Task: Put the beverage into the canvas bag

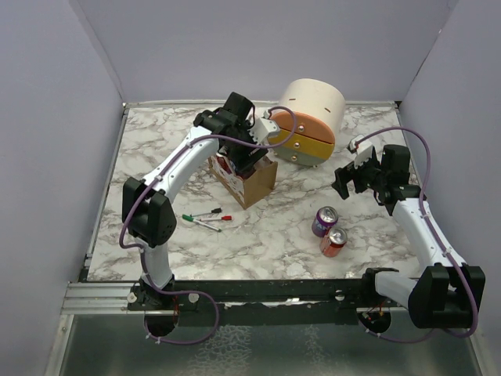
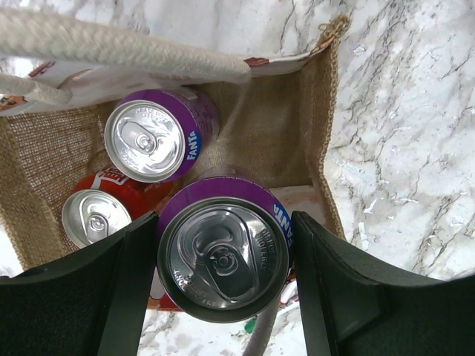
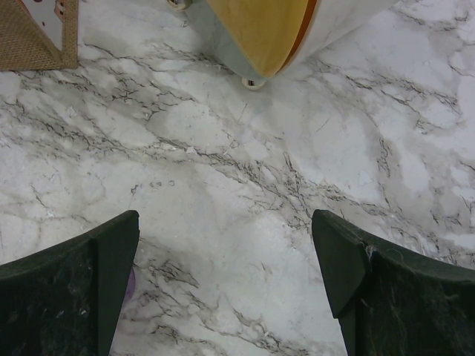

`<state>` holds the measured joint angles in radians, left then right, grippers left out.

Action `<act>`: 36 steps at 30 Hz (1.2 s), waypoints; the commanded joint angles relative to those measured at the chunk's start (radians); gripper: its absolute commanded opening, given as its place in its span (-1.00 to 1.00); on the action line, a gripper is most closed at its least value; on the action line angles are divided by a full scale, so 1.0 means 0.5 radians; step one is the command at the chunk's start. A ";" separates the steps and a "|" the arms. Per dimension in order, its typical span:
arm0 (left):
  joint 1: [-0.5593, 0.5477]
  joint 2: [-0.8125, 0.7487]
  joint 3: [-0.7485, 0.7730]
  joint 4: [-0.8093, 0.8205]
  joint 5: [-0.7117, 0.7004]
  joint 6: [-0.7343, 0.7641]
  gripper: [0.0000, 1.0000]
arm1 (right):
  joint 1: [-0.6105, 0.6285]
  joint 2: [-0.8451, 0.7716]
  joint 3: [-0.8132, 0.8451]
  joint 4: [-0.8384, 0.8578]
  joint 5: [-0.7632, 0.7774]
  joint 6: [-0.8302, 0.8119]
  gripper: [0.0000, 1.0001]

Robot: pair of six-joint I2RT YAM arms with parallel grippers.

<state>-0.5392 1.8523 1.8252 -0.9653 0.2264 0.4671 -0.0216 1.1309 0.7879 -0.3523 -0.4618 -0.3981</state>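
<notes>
The canvas bag [image 1: 252, 182] is tan-brown and stands open left of the table's centre. In the left wrist view its burlap wall [image 2: 276, 126] and pale rope handle [image 2: 111, 44] show, with a purple Fanta can [image 2: 152, 137] and a red can [image 2: 96, 215] upright inside. My left gripper [image 2: 223, 259] is shut on another purple Fanta can [image 2: 223, 252], held upright over the bag's near side; its bottom is hidden. It shows over the bag in the top view [image 1: 246, 153]. My right gripper [image 3: 226, 252] is open and empty above bare marble [image 1: 348, 178].
A purple can [image 1: 325, 221] and a red can [image 1: 334, 241] stand on the table at the front right. The round cream drawer unit [image 1: 309, 121] is behind the bag, also in the right wrist view [image 3: 267, 30]. Several markers [image 1: 207, 218] lie in front of the bag.
</notes>
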 commanded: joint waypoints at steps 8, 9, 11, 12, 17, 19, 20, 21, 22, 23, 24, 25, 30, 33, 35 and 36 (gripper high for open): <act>-0.012 -0.066 -0.027 0.107 0.005 0.037 -1.00 | -0.009 -0.037 0.000 -0.019 -0.041 -0.036 0.99; -0.010 -0.053 -0.032 0.113 -0.002 0.048 -1.00 | -0.009 -0.040 -0.001 -0.017 -0.042 -0.038 0.99; -0.008 -0.017 -0.014 0.113 -0.020 0.065 -1.00 | -0.009 -0.041 0.000 -0.017 -0.037 -0.036 0.99; -0.008 0.002 0.003 0.106 -0.023 0.076 -1.00 | -0.009 -0.038 0.000 -0.018 -0.037 -0.038 0.99; -0.006 0.062 0.034 0.090 -0.056 0.104 -1.00 | -0.009 -0.045 -0.005 -0.017 -0.032 -0.039 0.99; 0.002 0.069 0.002 0.105 -0.060 0.099 -1.00 | -0.009 -0.050 -0.009 -0.014 -0.028 -0.042 0.99; 0.009 0.065 -0.023 0.126 -0.061 0.087 -1.00 | -0.009 -0.049 -0.010 -0.013 -0.027 -0.041 0.99; 0.017 0.058 -0.056 0.163 -0.060 0.067 -1.00 | -0.009 -0.047 -0.010 -0.013 -0.030 -0.043 0.99; 0.025 0.049 -0.089 0.204 -0.055 0.040 -1.00 | -0.009 -0.044 -0.008 -0.013 -0.030 -0.040 0.99; 0.037 0.029 -0.128 0.255 -0.049 0.016 -1.00 | -0.009 -0.039 -0.005 -0.018 -0.036 -0.042 0.99; 0.047 0.010 -0.174 0.310 -0.041 -0.010 -1.00 | -0.009 -0.040 -0.004 -0.017 -0.035 -0.041 0.99; 0.054 -0.020 -0.220 0.366 -0.032 -0.037 -1.00 | -0.009 -0.041 -0.005 -0.018 -0.038 -0.041 0.99; 0.068 -0.087 -0.402 0.555 -0.022 -0.110 -1.00 | -0.009 -0.045 -0.007 -0.019 -0.038 -0.041 0.99; 0.082 -0.092 -0.431 0.605 -0.036 -0.133 -1.00 | -0.009 -0.042 -0.007 -0.019 -0.038 -0.042 0.99; 0.097 -0.104 -0.458 0.645 -0.047 -0.155 -1.00 | -0.009 -0.044 -0.005 -0.018 -0.039 -0.042 0.99; 0.106 -0.110 -0.474 0.672 -0.049 -0.167 -1.00 | -0.009 -0.042 -0.007 -0.017 -0.037 -0.042 0.99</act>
<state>-0.5045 1.8820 1.6005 -0.7311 0.2157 0.4152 -0.0216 1.1259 0.7879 -0.3531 -0.4618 -0.4061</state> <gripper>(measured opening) 0.673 0.997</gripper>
